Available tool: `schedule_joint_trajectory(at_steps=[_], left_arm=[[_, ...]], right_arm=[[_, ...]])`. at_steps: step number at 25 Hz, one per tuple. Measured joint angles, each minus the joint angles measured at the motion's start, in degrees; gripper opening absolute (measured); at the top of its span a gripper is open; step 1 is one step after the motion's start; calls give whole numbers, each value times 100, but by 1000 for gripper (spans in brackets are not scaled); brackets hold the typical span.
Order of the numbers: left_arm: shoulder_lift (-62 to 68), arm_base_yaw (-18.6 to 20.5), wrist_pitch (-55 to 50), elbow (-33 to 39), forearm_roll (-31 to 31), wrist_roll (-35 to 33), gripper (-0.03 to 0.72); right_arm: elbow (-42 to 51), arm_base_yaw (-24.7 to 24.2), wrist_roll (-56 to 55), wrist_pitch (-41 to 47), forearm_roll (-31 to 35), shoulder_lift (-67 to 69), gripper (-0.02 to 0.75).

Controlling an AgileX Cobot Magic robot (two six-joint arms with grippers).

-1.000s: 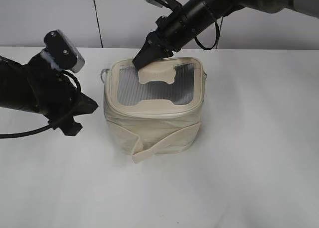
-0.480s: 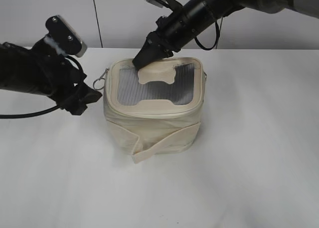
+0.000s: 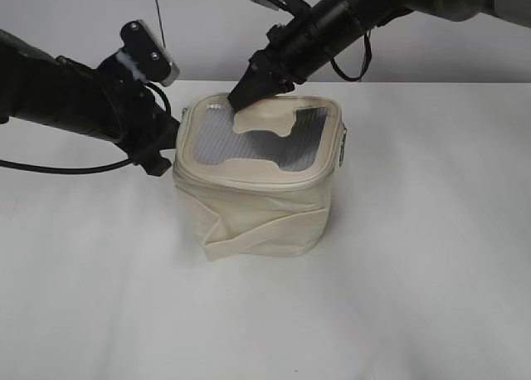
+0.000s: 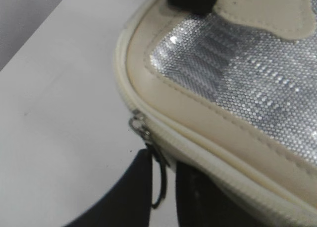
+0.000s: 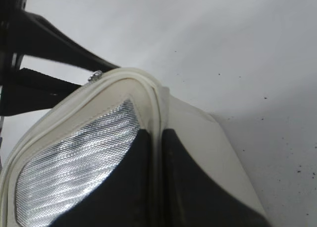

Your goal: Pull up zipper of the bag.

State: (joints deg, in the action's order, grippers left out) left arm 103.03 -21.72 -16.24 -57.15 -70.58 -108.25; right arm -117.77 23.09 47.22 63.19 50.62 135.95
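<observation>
The cream bag stands mid-table, with a grey mesh window on its lid. The zipper runs round the lid rim. My left gripper is at the bag's left corner. In the left wrist view its fingers are slightly apart, with a silver ring pull hanging between them below the zip track. My right gripper is shut on the lid's far rim, and in the right wrist view its fingers pinch the rim. A second pull hangs on the bag's right side.
The cream strap wraps the bag's front, and its end sticks out at the lower left. The white table meets a pale wall behind. My left arm's black cable trails over the table at left.
My left gripper moved up and right to the bag's left corner and now straddles the ring pull. The bag turned a little, and its strap end shifted left. My right gripper shifted slightly right with the rim.
</observation>
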Motion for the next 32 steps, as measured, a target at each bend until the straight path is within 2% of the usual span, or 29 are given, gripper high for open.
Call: schedule_joint_trajectory(at_steps=[2, 5, 11, 20, 32], left_arm=[[16, 0, -50, -19, 35, -14, 78], [28, 0, 110, -32, 80, -14, 28], [-9, -6, 181, 76, 79, 29, 20], [-844, -17, 506, 896, -21, 35, 20], [-1439, -17, 29, 1566, -231, 228, 19]], right_arm=[[0, -7, -1, -17, -15, 0, 45], [0, -13, -10, -11, -15, 0, 45], [0, -13, -10, 6, 1, 0, 45], [0, 10, -10, 30, 56, 0, 45], [0, 16, -168, 6, 77, 0, 45]])
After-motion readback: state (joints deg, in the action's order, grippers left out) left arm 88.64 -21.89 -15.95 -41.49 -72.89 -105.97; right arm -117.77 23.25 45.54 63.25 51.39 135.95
